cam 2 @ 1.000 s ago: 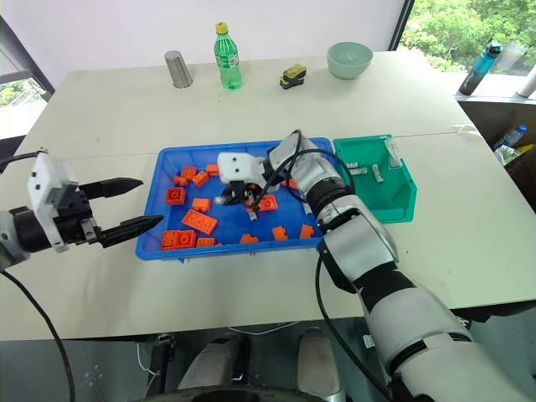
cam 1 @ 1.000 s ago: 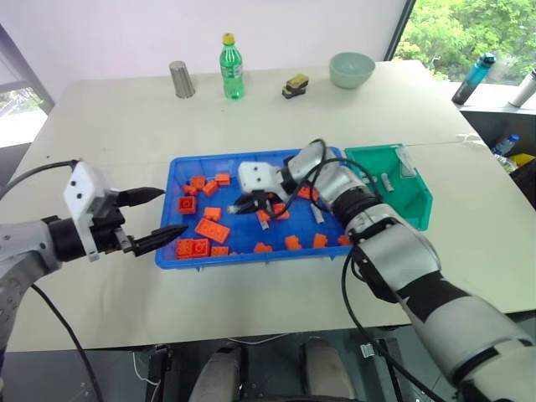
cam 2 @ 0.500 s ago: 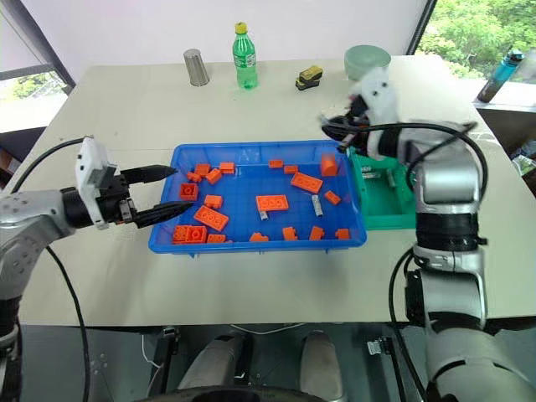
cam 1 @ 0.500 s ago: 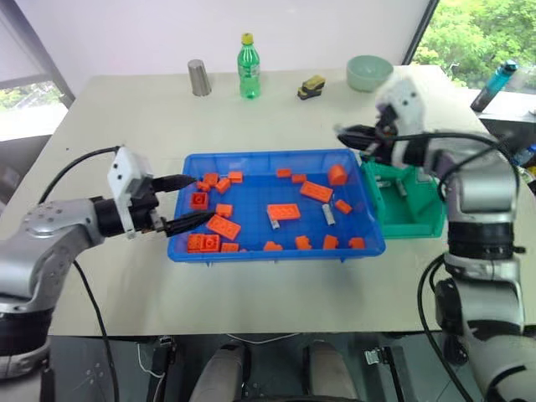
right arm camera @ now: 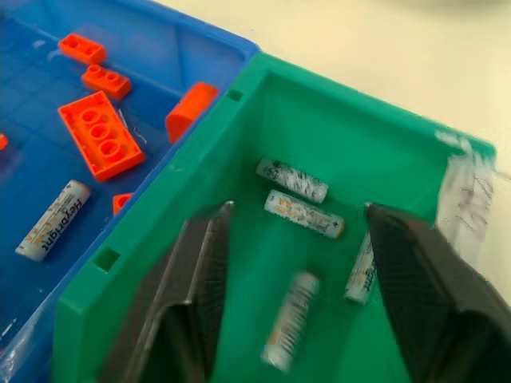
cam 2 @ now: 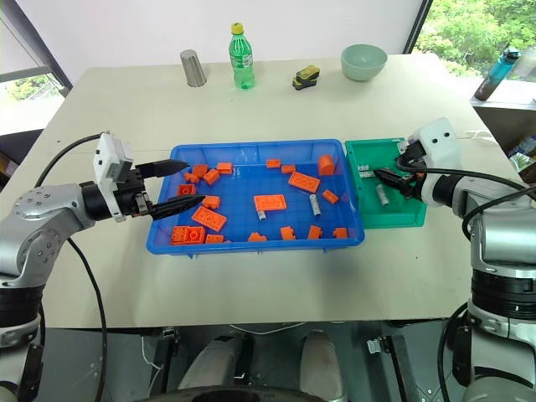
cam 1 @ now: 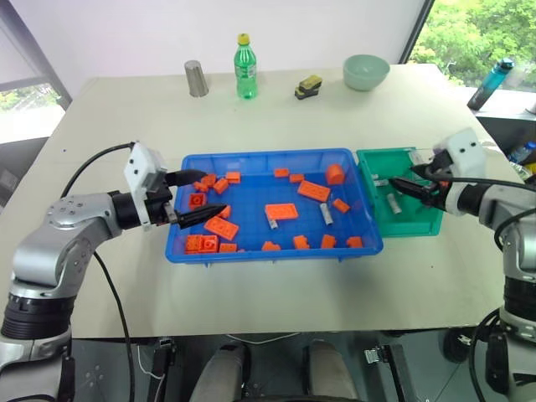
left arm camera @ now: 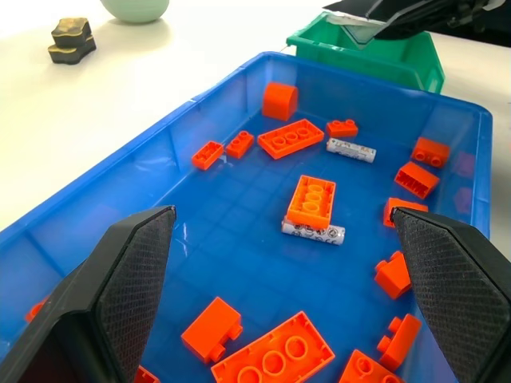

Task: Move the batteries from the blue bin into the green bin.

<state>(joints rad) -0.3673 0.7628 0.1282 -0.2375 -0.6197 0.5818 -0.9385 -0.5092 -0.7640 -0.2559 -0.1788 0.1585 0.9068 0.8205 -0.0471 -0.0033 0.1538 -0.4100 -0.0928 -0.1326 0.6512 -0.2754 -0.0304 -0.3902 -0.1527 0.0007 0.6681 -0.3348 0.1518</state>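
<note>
The blue bin [cam 1: 276, 250] sits mid-table, with the green bin [cam 1: 412, 226] against its right end. Two batteries [cam 1: 271, 219] [cam 1: 327, 213] lie among orange bricks [cam 1: 221, 228] in the blue bin, and the left wrist view shows them too [left arm camera: 313, 231] [left arm camera: 350, 149]. My left gripper [cam 1: 189, 198] hovers open over the blue bin's left end, its fingers [left arm camera: 136, 255] wide apart. Over the green bin, my right gripper [cam 1: 398, 186] is open. Several batteries [right arm camera: 292, 179] [right arm camera: 303, 213] [right arm camera: 361, 271] lie inside it. One blurred battery [right arm camera: 289, 319] shows between the fingers, touching neither.
Along the table's far side stand a metal cup [cam 1: 195, 78], a green bottle [cam 1: 244, 67], a small yellow-and-black object [cam 1: 306, 86] and a pale green bowl [cam 1: 366, 71]. A blue bottle [cam 1: 490, 82] stands off the table at the far right.
My right gripper swung right from the blue bin's middle to above the green bin and opened, letting a battery go. My left gripper edged in over the blue bin's left end.
</note>
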